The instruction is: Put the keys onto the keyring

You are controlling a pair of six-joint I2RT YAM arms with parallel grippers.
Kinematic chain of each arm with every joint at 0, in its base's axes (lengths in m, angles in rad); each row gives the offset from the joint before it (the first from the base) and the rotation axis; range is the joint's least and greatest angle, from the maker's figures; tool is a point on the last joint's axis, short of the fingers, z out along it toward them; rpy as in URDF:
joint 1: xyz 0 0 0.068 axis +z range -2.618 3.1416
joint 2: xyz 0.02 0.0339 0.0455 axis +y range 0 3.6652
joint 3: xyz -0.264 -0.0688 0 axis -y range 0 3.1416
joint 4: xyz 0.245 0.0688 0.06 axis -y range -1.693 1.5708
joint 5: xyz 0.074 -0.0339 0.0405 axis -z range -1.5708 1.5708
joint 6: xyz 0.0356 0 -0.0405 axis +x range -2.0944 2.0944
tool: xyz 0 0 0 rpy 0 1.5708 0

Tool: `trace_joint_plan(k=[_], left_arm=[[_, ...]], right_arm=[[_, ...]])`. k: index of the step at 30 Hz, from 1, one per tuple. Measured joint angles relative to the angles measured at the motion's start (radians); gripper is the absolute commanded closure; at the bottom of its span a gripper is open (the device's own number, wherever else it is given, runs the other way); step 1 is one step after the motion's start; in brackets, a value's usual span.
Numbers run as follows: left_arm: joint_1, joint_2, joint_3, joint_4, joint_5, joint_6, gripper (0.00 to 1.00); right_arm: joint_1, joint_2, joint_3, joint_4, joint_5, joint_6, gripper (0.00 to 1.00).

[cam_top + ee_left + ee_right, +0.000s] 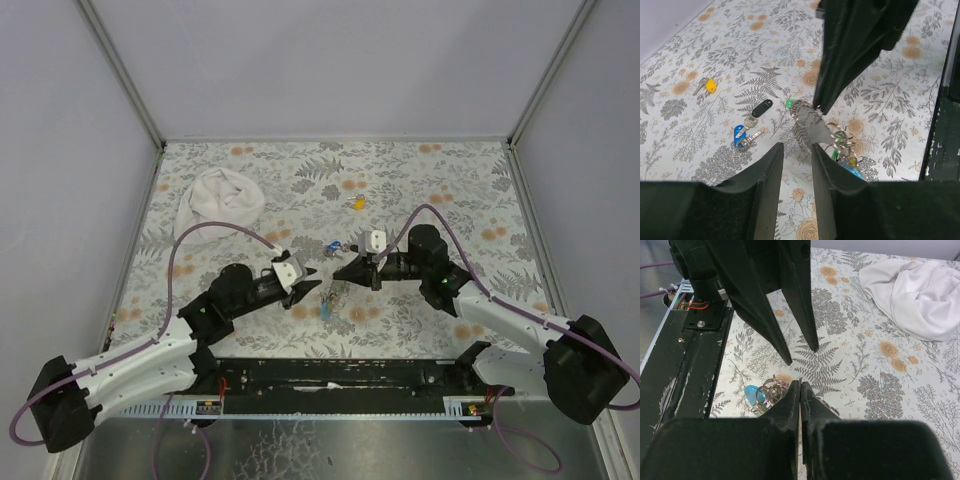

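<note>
The keyring [807, 127], a grey coil with metal rings and a light-blue piece [853, 169], hangs in the air from my right gripper, also seen as the keyring [333, 298] from above. My right gripper [800, 384] is shut, its tip pinching the coil's upper end; the rings [769, 392] lie just left of it. My left gripper [796, 146] is open, with nothing between its fingers and the coil just beyond their tips. A green key head [790, 103] peeks out beside the coil. The black key [761, 108], blue key [740, 135] and yellow key [710, 85] lie loose on the cloth.
A white cloth bundle [222, 197] sits at the back left, also visible as the white cloth bundle [912, 295]. The black front rail [330, 375] runs in front of the grippers. Grey walls enclose the flowered table [450, 190].
</note>
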State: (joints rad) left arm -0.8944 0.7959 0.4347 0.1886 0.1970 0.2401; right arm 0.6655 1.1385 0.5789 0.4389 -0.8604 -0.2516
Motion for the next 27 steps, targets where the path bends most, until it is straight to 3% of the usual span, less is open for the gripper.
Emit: trace_joint_plan(k=[10, 17, 27], left_arm=[[0.268, 0.036, -0.228, 0.464, 0.269, -0.239, 0.70], [0.309, 0.146, -0.233, 0.690, 0.442, -0.336, 0.69], [0.314, 0.251, -0.234, 0.785, 0.539, -0.356, 0.69]], right_arm=[[0.000, 0.030, -0.091, 0.268, 0.011, 0.139, 1.00], [0.000, 0.082, -0.116, 0.422, 0.009, 0.214, 1.00], [0.000, 0.154, -0.124, 0.568, -0.006, 0.307, 1.00]])
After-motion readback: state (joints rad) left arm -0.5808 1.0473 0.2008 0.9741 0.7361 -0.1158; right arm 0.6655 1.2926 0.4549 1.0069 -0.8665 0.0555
